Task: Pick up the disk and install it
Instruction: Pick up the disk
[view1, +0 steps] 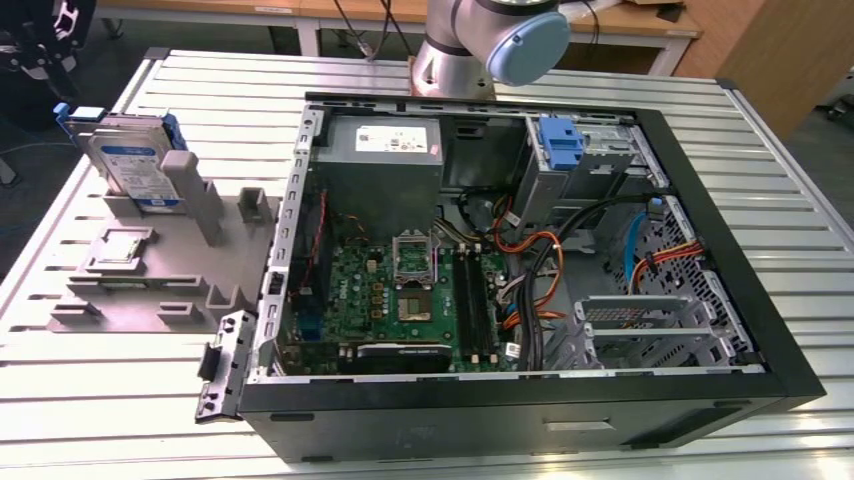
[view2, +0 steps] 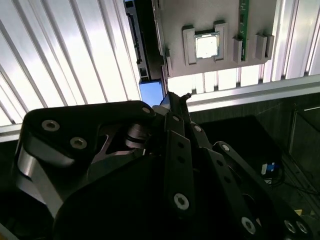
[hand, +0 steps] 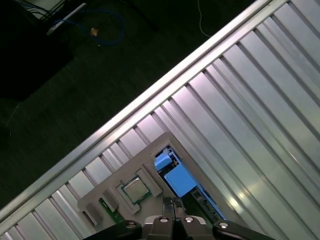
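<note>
the disk (view1: 134, 160) stands on edge in the grey fixture (view1: 147, 285) on the counter (view1: 787, 180), to the exterior view's left of the open computer case (view1: 534, 410). in the first wrist view the tool (hand: 171, 201) hangs above the disk's blue top edge, apart from it, with its fingers drawn together and nothing held. step in hand: approach for the grasp. recommended: spread the fingers past the disk's thickness, square them to its flat faces, and descend straight to avoid striking the fixture.

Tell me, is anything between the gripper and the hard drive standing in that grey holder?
Nothing visible. In the first wrist view the gripper hangs above the hard drive with only air between.
</note>
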